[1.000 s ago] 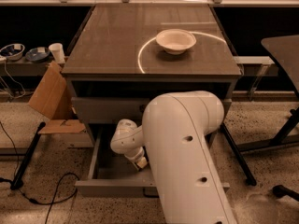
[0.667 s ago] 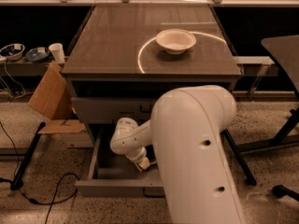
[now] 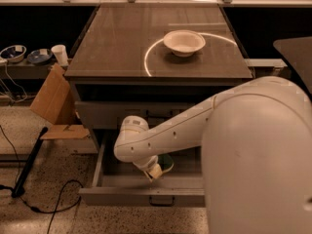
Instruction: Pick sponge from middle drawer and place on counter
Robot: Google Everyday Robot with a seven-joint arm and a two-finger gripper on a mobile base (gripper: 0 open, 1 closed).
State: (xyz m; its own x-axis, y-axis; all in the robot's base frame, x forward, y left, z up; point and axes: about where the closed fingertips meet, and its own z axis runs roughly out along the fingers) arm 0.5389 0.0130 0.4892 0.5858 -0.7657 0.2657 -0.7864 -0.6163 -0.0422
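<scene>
The middle drawer point(image 3: 122, 197) is pulled out below the counter point(image 3: 117, 43), its grey floor showing. My white arm reaches down into it from the right. My gripper point(image 3: 156, 171) is well above the drawer floor, near its middle. The sponge point(image 3: 167, 163) shows as a dark green patch with a yellowish edge right at the gripper's tip, partly hidden by the wrist. I cannot tell whether it rests on the drawer floor or is raised off it.
A white bowl point(image 3: 184, 42) sits on the counter inside the curved light streak. The shut upper drawer face point(image 3: 109, 114) is above the open drawer. A cardboard box point(image 3: 52, 100), a cup point(image 3: 60, 54) and cables point(image 3: 48, 206) are at the left. A dark table point(image 3: 297, 52) is at the right.
The arm's big white body has swung to the right and fills more of the lower right. The gripper has risen and shifted slightly right, the green of the sponge now showing beside it.
</scene>
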